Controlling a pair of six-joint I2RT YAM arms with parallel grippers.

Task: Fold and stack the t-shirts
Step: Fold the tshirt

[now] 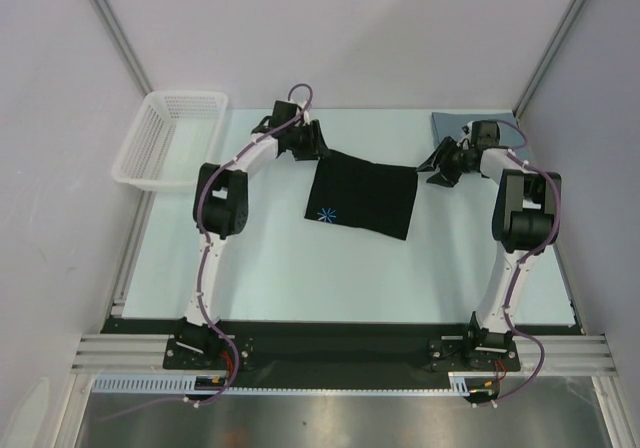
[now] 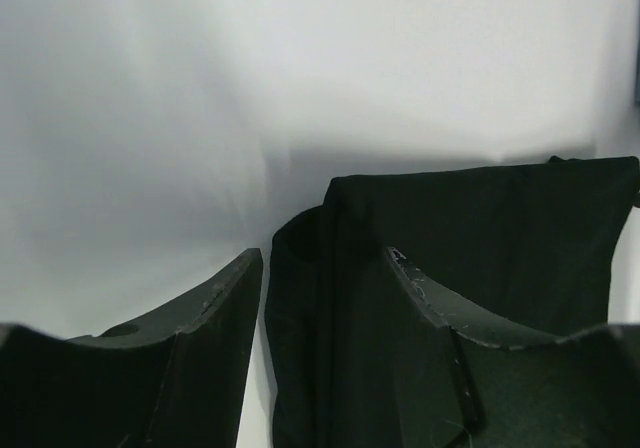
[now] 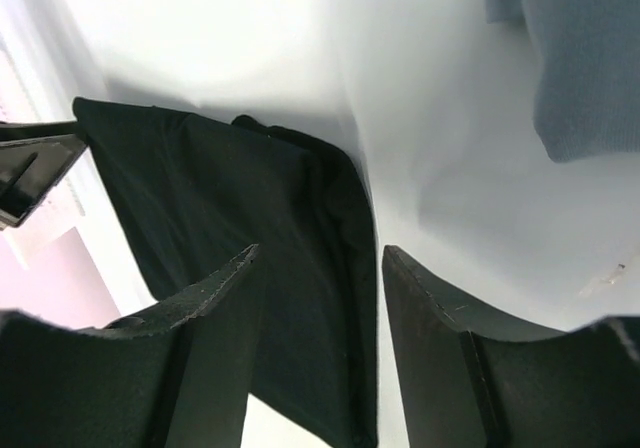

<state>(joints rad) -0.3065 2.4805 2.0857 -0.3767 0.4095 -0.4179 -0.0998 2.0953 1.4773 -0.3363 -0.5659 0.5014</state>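
- Black shirt (image 1: 362, 198) lies folded at the middle of the table (image 1: 260, 268), long axis running left to right.
- Left gripper (image 1: 316, 151) is at its far-left corner: jaws apart, gripping nothing, cloth edge under the gap.
- Right gripper (image 1: 434, 167) is at its far-right corner: jaws likewise apart and empty.
- Grey shirt (image 1: 448, 124) lies at far right, just behind the right gripper, so the right arm is nearer to it.

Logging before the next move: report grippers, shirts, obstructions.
Both open: left gripper and right gripper at the black shirt's far corners. Black shirt folded flat; grey-blue shirt apart, far right, unstacked. Basket sits off left, not obstructing.
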